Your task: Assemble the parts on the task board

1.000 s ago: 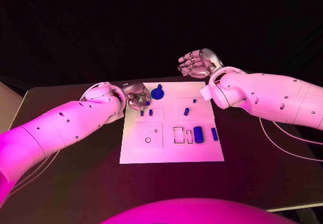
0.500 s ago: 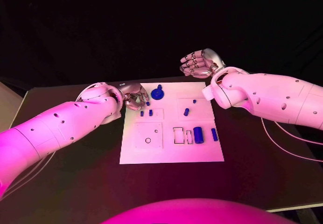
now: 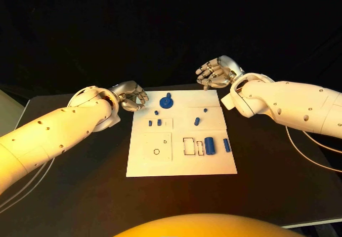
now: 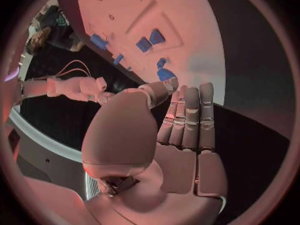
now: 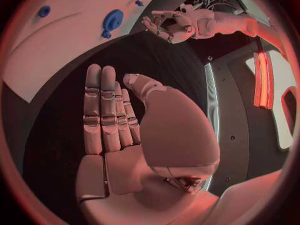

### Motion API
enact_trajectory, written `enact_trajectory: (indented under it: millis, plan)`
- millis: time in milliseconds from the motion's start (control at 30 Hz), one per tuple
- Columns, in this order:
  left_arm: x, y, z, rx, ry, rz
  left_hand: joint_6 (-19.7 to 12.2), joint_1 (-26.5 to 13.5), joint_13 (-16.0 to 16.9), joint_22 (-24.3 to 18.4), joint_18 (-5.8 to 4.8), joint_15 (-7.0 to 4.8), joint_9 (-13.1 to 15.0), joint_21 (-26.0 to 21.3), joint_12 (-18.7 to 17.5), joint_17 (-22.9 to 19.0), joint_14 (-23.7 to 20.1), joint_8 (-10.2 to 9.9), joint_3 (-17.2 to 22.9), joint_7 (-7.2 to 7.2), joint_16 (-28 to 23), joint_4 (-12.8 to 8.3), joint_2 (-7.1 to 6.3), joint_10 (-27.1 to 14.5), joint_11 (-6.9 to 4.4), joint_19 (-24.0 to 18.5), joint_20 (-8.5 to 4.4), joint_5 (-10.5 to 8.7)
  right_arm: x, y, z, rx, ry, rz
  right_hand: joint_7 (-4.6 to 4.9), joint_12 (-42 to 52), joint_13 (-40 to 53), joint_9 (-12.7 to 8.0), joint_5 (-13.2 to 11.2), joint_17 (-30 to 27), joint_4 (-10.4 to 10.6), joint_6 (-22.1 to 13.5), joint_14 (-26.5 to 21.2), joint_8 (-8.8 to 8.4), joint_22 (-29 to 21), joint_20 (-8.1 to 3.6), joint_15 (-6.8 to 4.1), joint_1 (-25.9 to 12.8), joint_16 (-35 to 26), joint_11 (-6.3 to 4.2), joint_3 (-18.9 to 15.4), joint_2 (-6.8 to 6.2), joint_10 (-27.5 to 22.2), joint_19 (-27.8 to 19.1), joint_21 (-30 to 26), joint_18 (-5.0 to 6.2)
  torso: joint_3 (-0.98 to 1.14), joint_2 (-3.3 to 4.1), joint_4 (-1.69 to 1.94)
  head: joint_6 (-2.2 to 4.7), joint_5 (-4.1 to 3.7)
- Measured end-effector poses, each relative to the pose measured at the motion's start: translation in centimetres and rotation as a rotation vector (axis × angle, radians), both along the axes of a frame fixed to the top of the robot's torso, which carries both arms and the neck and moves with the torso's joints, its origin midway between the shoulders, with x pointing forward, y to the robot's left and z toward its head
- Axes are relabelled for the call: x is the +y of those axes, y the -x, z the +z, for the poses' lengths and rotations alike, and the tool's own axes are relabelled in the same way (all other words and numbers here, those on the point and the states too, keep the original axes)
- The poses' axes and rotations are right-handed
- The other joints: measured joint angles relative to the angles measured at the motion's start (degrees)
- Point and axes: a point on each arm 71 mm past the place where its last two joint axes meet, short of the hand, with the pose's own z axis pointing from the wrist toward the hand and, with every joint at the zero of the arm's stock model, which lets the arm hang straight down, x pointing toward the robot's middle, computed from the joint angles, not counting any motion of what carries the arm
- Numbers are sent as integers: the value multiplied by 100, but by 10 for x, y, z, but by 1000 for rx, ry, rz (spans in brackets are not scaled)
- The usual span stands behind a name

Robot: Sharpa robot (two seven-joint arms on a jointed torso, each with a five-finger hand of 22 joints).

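Observation:
The white task board (image 3: 182,160) lies mid-table with blue parts on it. A round blue part with a short stem (image 3: 167,101) sits near its far edge, and the same round part (image 4: 165,74) lies just past my left hand's fingertips. Small blue pegs (image 3: 156,123) stand further in. A blue cylinder (image 3: 210,145) and a blue bar (image 3: 227,144) lie at the board's right. My left hand (image 3: 130,96) hovers at the board's far left corner. Its fingers (image 4: 187,120) are partly curled and hold nothing. My right hand (image 3: 216,71) hangs beyond the far right corner, its fingers (image 5: 103,115) partly curled and empty.
The black table (image 3: 78,187) surrounds the board on all sides. Rectangular recesses (image 3: 189,144) and a square panel with a ring mark (image 3: 156,147) show on the board. From the right wrist, the board (image 5: 56,50) and my left hand (image 5: 167,25) are visible.
My left hand has drawn back leftward to the board's edge. My right hand has shifted slightly nearer and to the right, and its fingers have curled further.

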Motion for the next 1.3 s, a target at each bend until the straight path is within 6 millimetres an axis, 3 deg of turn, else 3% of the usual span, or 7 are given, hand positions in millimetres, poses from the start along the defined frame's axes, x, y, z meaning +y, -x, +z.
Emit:
enact_trajectory:
  millis: [100, 267, 400, 467, 633, 933, 1300]
  plan:
    - [16, 3, 1, 48, 127, 45, 40, -25, 76, -65, 0, -2, 0, -100, 179, -96, -4, 47, -52, 0, -124, 42, 25, 98, -20, -6, -1, 0, -5, 2, 0, -9, 84, 31, -73, -168, 36, -43, -51, 566, -39, 169, 149, -62, 511, -106, -93, -1, 772, -106, 124, -1, 295, 193, 669, 0, 0, -5, 0, 35, -43]
    - [37, 13, 1, 139, 367, 91, 70, -56, 149, -211, -1, 3, -13, -349, 340, -260, -185, 96, -162, 30, -420, 75, 56, 23, 11, -134, 24, 0, -12, 7, -4, -21, 257, 81, -125, -463, 131, -46, -555, 2370, -6, 303, 167, -160, 2975, -111, -111, -122, 3036, -163, 595, -160, 554, 625, 3075, -220, -4, -13, 3, 92, -105]
    - [49, 23, -2, 214, 550, 107, 70, -105, 189, -351, 0, 35, -35, -591, 470, -367, -357, 129, -303, 30, -629, 140, 106, -28, 22, -253, 66, 0, -14, 12, -11, -22, 399, 114, -141, -587, 187, -6, -666, 3115, 12, 318, 167, -163, 3812, -92, -111, -172, 3953, -166, 784, -244, 557, 727, 3850, -275, -10, -25, 4, 118, -147]
    - [52, 28, -2, 249, 643, 107, 70, -106, 203, -431, 0, 42, -41, -728, 533, -431, -393, 147, -368, 30, -755, 170, 106, -28, 22, -293, 66, 0, -15, 15, -15, -22, 471, 126, -141, -648, 189, 8, -700, 3260, 35, 319, 167, -163, 3977, -82, -111, -198, 4143, -171, 807, -271, 562, 755, 4000, -358, -19, -30, 5, 133, -161]
    - [59, 41, -5, 320, 810, 104, 70, -128, 137, -873, 0, 82, -56, -1445, 538, -844, -594, 230, -499, 30, -1686, 273, 129, -79, 31, -513, 160, 0, -15, 21, -24, -24, 614, 134, -141, -699, 166, 33, -764, 3563, 84, 317, 167, -186, 4299, -39, -111, -281, 4524, -103, 856, -353, 300, 798, 4287, -358, -31, -41, 9, 164, -197]
    - [66, 54, -2, 376, 983, 80, 70, -159, -449, -1806, -1, 240, -47, -2781, -440, -1322, -248, 379, -476, 30, -3890, 443, 98, 296, 92, -477, 315, 0, -12, 26, -38, -31, 762, 122, -104, -703, 118, 45, -778, 3780, 90, 280, 164, -241, 4391, -10, -69, -349, 4807, -50, 862, -421, 73, 827, 4356, -358, -30, -33, 11, 219, -237]
    - [67, 60, 2, 385, 1069, 54, 70, -135, -635, -2383, -2, 309, -56, -3566, -938, -1324, -183, 414, -473, 30, -4934, 472, 75, 480, 133, -382, 450, 0, 0, 29, -52, -22, 810, 137, -104, -703, 108, 52, -778, 3864, 91, 279, 184, -241, 4453, -10, -49, -349, 4905, -33, 862, -421, 28, 827, 4416, -358, -25, -22, 20, 222, -236]
